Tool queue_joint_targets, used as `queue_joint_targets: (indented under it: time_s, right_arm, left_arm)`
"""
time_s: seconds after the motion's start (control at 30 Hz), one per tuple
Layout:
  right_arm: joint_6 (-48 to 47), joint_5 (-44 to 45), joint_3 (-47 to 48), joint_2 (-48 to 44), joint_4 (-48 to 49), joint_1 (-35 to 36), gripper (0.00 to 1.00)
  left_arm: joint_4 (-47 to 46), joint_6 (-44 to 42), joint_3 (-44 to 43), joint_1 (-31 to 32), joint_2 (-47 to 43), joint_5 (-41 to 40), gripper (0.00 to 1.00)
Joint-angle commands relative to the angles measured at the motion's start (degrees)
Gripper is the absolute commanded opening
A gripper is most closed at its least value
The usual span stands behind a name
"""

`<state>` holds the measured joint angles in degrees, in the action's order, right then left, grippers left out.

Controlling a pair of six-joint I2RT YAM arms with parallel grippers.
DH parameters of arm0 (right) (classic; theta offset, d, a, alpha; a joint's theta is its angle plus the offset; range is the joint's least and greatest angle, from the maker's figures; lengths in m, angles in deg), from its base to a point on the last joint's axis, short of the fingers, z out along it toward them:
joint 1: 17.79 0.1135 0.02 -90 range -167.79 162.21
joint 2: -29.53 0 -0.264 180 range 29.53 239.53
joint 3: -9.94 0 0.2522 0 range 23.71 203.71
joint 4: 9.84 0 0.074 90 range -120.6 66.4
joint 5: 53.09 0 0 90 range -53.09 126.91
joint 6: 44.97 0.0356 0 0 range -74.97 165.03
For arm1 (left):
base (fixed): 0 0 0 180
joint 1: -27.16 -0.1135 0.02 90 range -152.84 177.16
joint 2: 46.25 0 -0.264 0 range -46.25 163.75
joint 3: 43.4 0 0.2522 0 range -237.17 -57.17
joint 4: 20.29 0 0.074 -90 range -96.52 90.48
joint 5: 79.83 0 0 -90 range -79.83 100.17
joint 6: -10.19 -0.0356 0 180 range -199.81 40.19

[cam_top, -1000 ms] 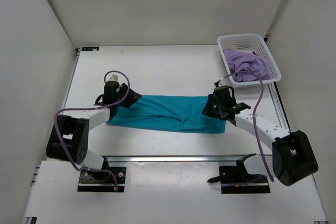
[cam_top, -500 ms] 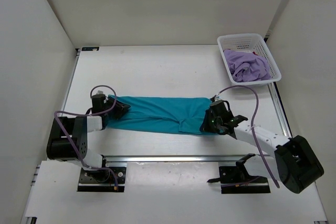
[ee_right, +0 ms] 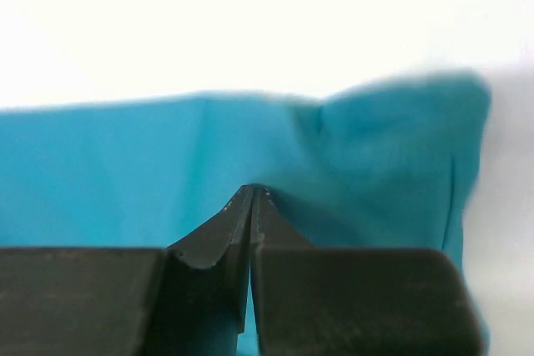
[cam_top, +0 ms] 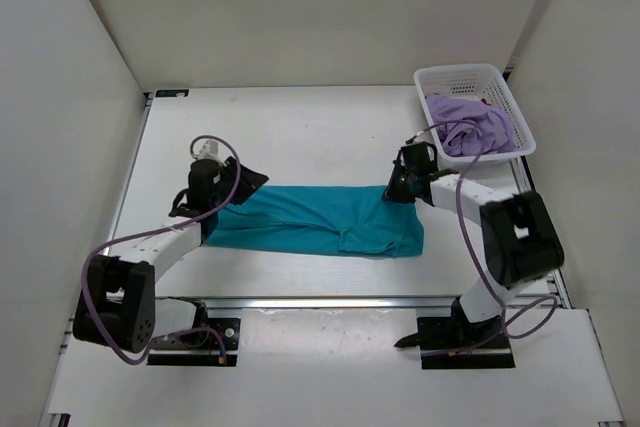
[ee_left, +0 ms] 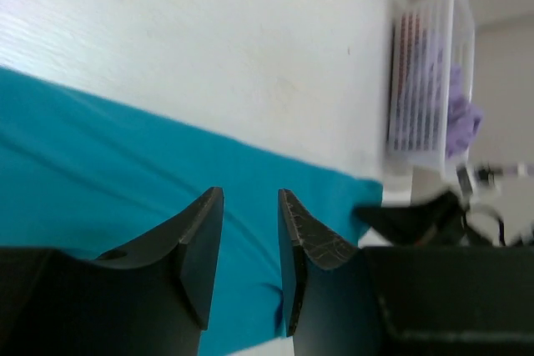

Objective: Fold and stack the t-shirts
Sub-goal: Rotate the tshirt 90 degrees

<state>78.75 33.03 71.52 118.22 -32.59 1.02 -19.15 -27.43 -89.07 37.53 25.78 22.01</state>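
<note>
Where the teal shirt [cam_top: 310, 219] lies flat across the table [cam_top: 300, 127] as a long band, a gripper sits at each end of it. The left gripper [cam_top: 252, 185] is at the band's left end, over its far corner. In the left wrist view its fingers [ee_left: 200, 239] stand apart with a narrow gap, and the shirt [ee_left: 100, 172] spreads below and beyond the tips. Nothing shows between them but the cloth lying past them.

The right gripper [cam_top: 394, 193] is at the opposite end, on the far right corner of the shirt. In the right wrist view its tips [ee_right: 251, 191] are pressed tight together over the shirt [ee_right: 125, 156], holding none of it. A soft ridge of cloth runs up and away from the tips, and the fabric is shaded just around them. The shirt's edge falls away to the right of the fingers, and bare table lies beyond them. Near this gripper, on the side toward the arm bases, a small fold or sleeve bunches at the shirt's near edge.

Behind the right gripper and off to its right, well apart from the teal shirt, stands the basket [cam_top: 465, 71]. It holds the lavender shirt [cam_top: 470, 127], crumpled and lying inside the near rim. A sliver of the red shirt [cam_top: 488, 102] shows behind the lavender. The left wrist view has the basket [ee_left: 425, 81] far beyond the left fingertips.
</note>
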Motion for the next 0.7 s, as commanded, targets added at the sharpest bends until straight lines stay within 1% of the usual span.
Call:
queue_joint_targets:
  time_s: [0.0,0.07,0.1,0.13,0.17,0.2,0.23,0.27,0.3,0.33,0.37,0.4,0.43,0.47,0.5,0.53,0.57,0.63,0.67]
  right_arm:
    - [-1.55,-1.56,6.05,8.84,1.0,-1.49,0.0]
    - [-2.34,-2.09,12.01,13.78,-0.31,-1.84,0.0]
    - [-2.51,-3.23,16.57,17.28,-1.37,-2.02,0.0]
    - [-2.69,-4.46,18.96,21.49,-2.86,-2.46,0.0]
    - [-2.86,-5.6,24.99,23.18,-4.0,-3.07,0.0]
    - [-3.13,-6.74,32.27,27.72,-6.8,-2.9,0.0]
    - [-3.3,-8.15,36.35,32.64,-9.87,-3.25,0.0]
    - [-4.0,-8.94,45.17,35.65,-12.25,-3.34,0.0]
    - [-4.27,-10.0,55.36,41.25,-15.67,-3.43,0.0]
    - [-4.36,-10.53,61.55,47.66,-21.27,-3.51,0.0]
    - [-5.32,-10.53,75.01,51.03,-23.85,-3.43,0.0]
    - [-5.06,-11.32,91.68,58.89,-28.84,-3.17,0.0]
    - [-4.45,-13.24,101.5,67.85,-32.89,-4.03,0.0]
    - [-1.4,-15.52,112.65,71.94,-32.84,-5.17,0.0]
    - [0.72,-21.46,99.97,67.11,-22.57,-6.14,0.0]
    - [4.13,-23.09,94.97,61.92,-14.55,-7.28,0.0]
    - [4.08,-22.67,90.49,59.78,-13.43,-7.64,0.0]
    - [-1.0,-20.48,93.24,56.52,-17.61,-6.69,0.0]
    - [-4.76,-19.86,98.47,55.73,-20.33,-5.9,0.0]
  left_arm:
    - [2.6,-3.68,-1.32,5.17,0.83,1.52,0.43]
    - [3.04,-4.21,-1.15,7.02,0.57,1.79,0.43]
    - [2.78,-4.48,-0.71,7.81,0.22,2.05,0.43]
    - [3.04,-4.39,0.16,8.26,-0.57,1.96,0.42]
    - [2.87,-4.39,0.69,8.35,-1.44,2.14,0.43]
    - [3.13,-4.74,1.48,8.0,-1.98,2.31,0.43]
    - [3.48,-4.74,2.1,7.82,-2.5,2.75,0.43]
    - [3.66,-5.0,2.02,7.56,-3.12,2.49,0.42]
    - [4.27,-5.09,2.45,7.21,-3.47,2.75,0.44]
    - [4.53,-4.92,2.98,6.95,-4.08,2.84,0.44]
    - [5.15,-5.35,2.81,6.86,-4.44,2.76,0.44]
    - [5.41,-5.62,3.07,6.77,-4.35,2.75,0.44]
    - [6.11,-5.8,3.07,6.77,-4.44,2.23,0.43]
    - [6.47,-6.32,2.99,7.29,-4.62,2.23,0.44]
    - [7.78,-6.59,2.55,7.82,-4.62,1.88,0.43]
    - [9.09,-6.76,1.94,8.87,-4.53,1.61,0.44]
    - [10.59,-7.46,1.84,9.4,-4.62,0.57,0.44]
    - [11.74,-8.43,1.84,10.98,-4.79,-0.23,0.44]
    - [11.4,-8.61,2.1,11.07,-4.88,-0.84,0.44]
